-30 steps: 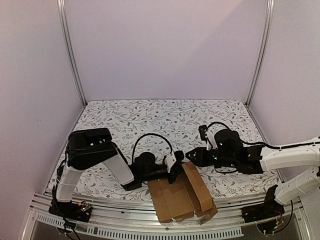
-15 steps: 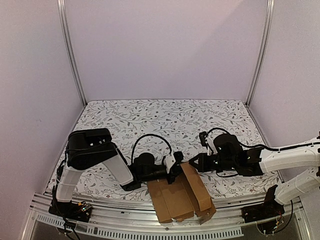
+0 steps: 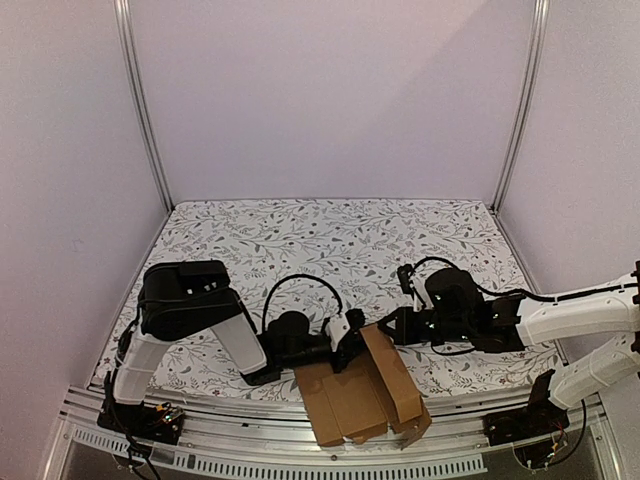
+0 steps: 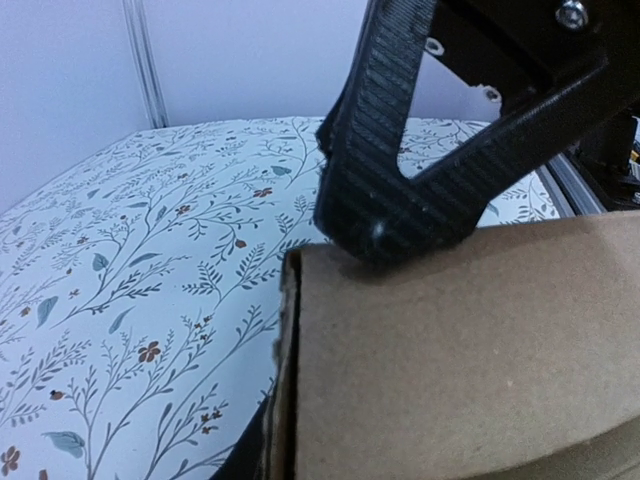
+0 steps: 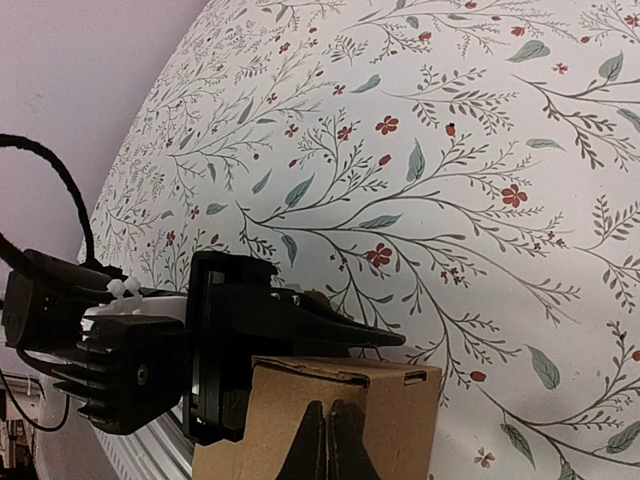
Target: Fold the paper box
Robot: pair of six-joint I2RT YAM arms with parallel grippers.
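Top view: the paper box (image 3: 352, 398), plain brown cardboard, partly folded along long creases, lying at the near edge of the floral-patterned table (image 3: 330, 235), between the two arm bases, with its near end over the aluminium rail (image 3: 240, 440). Right-hand panel raised as a ridge, running from far left to near right.

At the far left corner of the box, the left gripper (image 3: 352, 346), on an arm extended low from the left. In the left wrist view, one black finger (image 4: 400, 190) of the right gripper resting on the top edge of an upright cardboard wall and touching it. Left gripper's own fingers mostly hidden below the wall. Jaws parted, with the wall between them. Cannot be told whether clamped on the cardboard or only straddling it.

At the far end of the raised panel, just beside the left gripper, the right gripper (image 3: 384, 328), on an arm extended from the right. In the right wrist view, fingertips (image 5: 314, 445) pressed together with only a hairline between them, set against the far end face of the box. Closed fully. Cannot be told whether any thin cardboard edge is caught between the tips.
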